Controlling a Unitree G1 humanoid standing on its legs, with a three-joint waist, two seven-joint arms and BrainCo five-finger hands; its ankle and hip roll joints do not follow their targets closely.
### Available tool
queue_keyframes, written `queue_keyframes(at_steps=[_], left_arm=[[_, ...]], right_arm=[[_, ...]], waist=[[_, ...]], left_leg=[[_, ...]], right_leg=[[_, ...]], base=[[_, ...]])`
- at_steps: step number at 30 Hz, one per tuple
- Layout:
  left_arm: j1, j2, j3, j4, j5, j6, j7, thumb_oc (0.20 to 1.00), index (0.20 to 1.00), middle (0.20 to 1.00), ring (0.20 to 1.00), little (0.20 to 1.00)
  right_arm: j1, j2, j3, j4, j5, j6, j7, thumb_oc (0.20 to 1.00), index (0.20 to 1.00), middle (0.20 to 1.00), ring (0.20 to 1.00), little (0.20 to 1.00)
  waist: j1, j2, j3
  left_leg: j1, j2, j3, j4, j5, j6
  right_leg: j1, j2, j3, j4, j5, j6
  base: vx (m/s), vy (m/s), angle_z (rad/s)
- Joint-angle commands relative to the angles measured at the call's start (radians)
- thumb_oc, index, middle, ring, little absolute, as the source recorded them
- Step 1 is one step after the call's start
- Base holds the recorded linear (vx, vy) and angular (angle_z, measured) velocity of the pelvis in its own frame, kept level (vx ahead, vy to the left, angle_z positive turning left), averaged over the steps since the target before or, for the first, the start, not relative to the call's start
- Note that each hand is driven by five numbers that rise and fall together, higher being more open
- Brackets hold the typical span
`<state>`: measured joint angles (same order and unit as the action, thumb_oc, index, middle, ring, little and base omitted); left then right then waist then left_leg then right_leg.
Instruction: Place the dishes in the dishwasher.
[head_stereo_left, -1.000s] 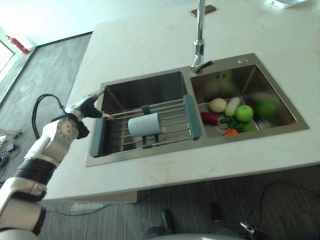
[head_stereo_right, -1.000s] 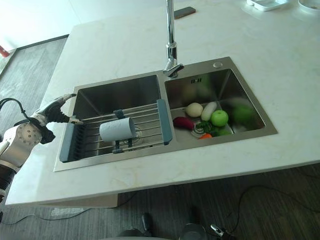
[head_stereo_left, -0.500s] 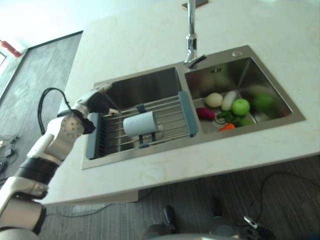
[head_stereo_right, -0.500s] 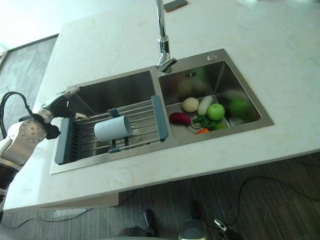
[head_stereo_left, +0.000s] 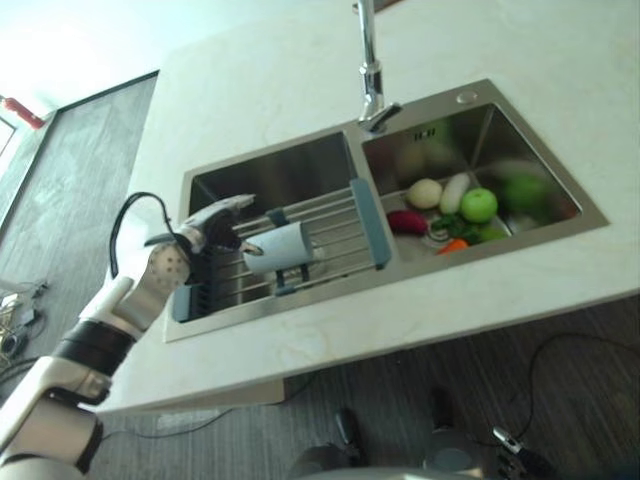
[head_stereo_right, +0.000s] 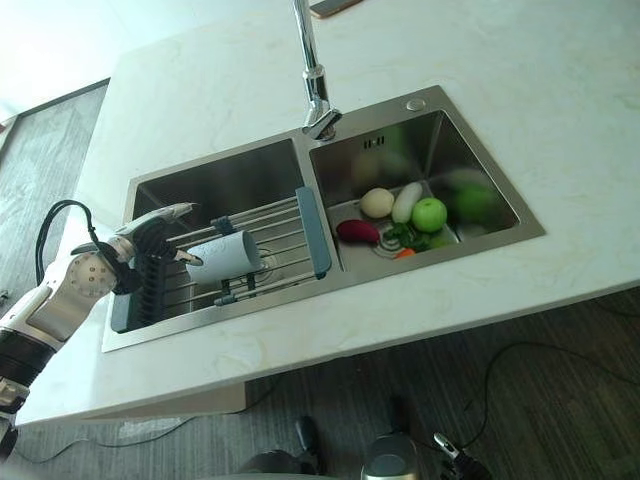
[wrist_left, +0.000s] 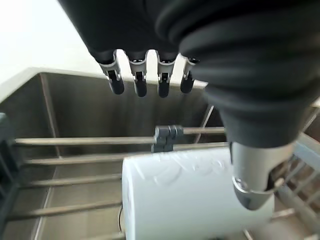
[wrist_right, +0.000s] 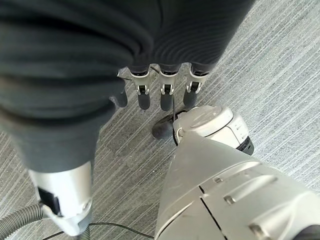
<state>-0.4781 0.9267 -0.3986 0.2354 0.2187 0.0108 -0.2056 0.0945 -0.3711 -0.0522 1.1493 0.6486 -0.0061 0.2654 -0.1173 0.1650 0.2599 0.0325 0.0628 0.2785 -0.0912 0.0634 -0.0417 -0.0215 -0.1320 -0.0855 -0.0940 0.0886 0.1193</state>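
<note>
At left of centre in the left eye view, the left hand (head_stereo_left: 213, 228) is held spread over the grey rack (head_stereo_left: 366, 222) in the left sink basin (head_stereo_left: 280, 180), beside a pale cup (head_stereo_left: 279, 247) lying on its side. For a sound grasp, fingers (wrist_left: 137, 80) and thumb should be closed round the cup's body. Right of it, vegetables (head_stereo_left: 455, 205) are seen in the other basin. Hanging by the floor, the right hand (wrist_right: 150, 75) is relaxed

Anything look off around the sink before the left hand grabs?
The pale blue cup lies tipped on its side on the drying rack over the left basin, not upright. The left hand is open beside it, not gripping. Fruit and vegetables sit loose in the right basin. No spill or damage visible.
</note>
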Motion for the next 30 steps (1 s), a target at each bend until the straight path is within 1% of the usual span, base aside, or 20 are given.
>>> queue_keyframes(at_steps=[1,7,14,21,30], left_arm=[[-0.079,0.003,0.028,0.039,0.019,-0.006,0.001,1.000,1.000,1.000,1.000,1.000],[-0.105,-0.010,0.005,0.049,0.010,0.013,0.023,1.000,1.000,1.000,1.000,1.000],[-0.114,-0.016,0.004,0.059,-0.007,-0.009,0.046,1.000,1.000,1.000,1.000,1.000],[-0.107,-0.031,0.000,0.069,-0.009,0.012,0.050,1.000,1.000,1.000,1.000,1.000],[-0.122,-0.036,-0.019,0.123,-0.014,0.014,0.059,1.000,1.000,1.000,1.000,1.000]], right_arm=[[-0.006,-0.010,0.000,0.001,0.017,-0.002,0.000,1.000,1.000,1.000,1.000,1.000],[-0.016,-0.016,0.004,-0.020,0.025,-0.001,0.003,1.000,1.000,1.000,1.000,1.000],[-0.019,-0.017,0.009,-0.032,0.035,0.003,-0.002,1.000,1.000,1.000,1.000,1.000],[-0.021,-0.018,0.006,-0.044,0.031,0.001,-0.011,1.000,1.000,1.000,1.000,1.000],[-0.036,-0.019,0.014,-0.078,0.050,0.004,-0.015,1.000,1.000,1.000,1.000,1.000]], waist=[[-0.024,-0.040,-0.006],[-0.033,-0.040,0.008],[-0.036,-0.042,0.024],[-0.043,-0.045,0.038],[-0.044,-0.067,0.069]], left_leg=[[0.009,-0.024,-0.077,0.024,-0.127,0.005],[-0.005,-0.027,-0.072,0.029,-0.127,0.006],[-0.021,-0.029,-0.074,0.036,-0.129,0.007],[-0.030,-0.027,-0.070,0.041,-0.127,0.006],[-0.064,-0.019,-0.070,0.061,-0.127,0.005]], right_leg=[[0.013,-0.080,-0.022,0.047,-0.078,0.091],[-0.007,-0.083,-0.012,0.053,-0.074,0.092],[-0.026,-0.088,-0.006,0.058,-0.069,0.094],[-0.040,-0.087,0.002,0.062,-0.066,0.093],[-0.074,-0.086,0.003,0.073,-0.058,0.091]], base=[[0.00,0.000,0.00],[-0.01,0.010,-0.03],[-0.01,0.003,-0.02],[0.00,0.000,0.00],[-0.03,-0.006,-0.03]])
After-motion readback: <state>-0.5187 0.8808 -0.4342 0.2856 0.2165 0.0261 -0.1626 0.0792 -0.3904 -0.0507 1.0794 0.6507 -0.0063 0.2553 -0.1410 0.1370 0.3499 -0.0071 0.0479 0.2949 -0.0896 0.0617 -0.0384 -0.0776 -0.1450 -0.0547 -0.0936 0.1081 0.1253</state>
